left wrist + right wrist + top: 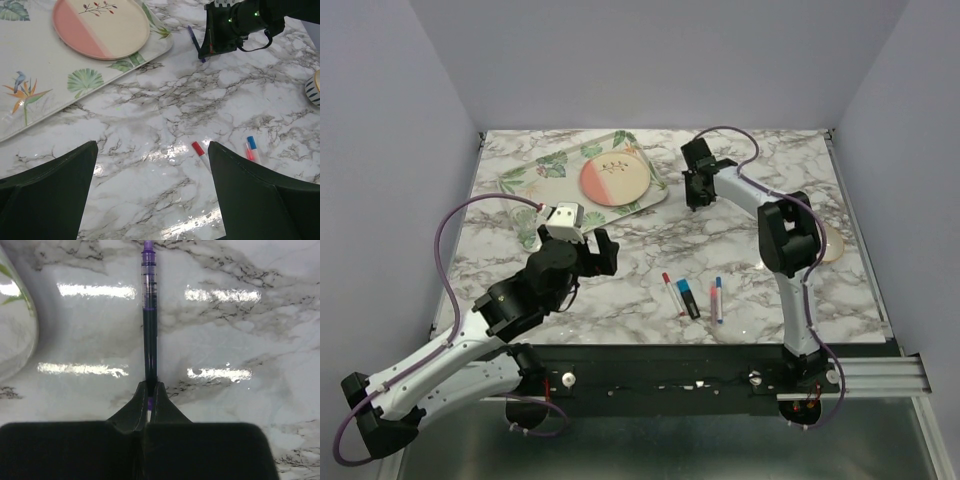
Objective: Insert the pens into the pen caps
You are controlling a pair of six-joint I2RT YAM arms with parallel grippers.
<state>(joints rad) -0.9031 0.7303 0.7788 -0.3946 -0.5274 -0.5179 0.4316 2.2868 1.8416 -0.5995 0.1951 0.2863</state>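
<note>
Plate (615, 181) on leafy tray (542, 172)

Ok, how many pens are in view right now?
5. Four lie side by side on the table near its front edge: white red-tipped pen, dark marker, pink pen, blue-tipped white pen. The right gripper is shut on the navy pen beside the tray. Others may be hidden.

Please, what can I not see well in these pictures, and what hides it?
Right wrist view: the navy pen's rear end is hidden between the shut right jaws.
Top view: that pen is hidden under the right arm; the loose pens are too small to tell caps from barrels.
Left wrist view: the red-tipped pen runs behind an open left jaw; the bowl is cut by the right edge.
</note>
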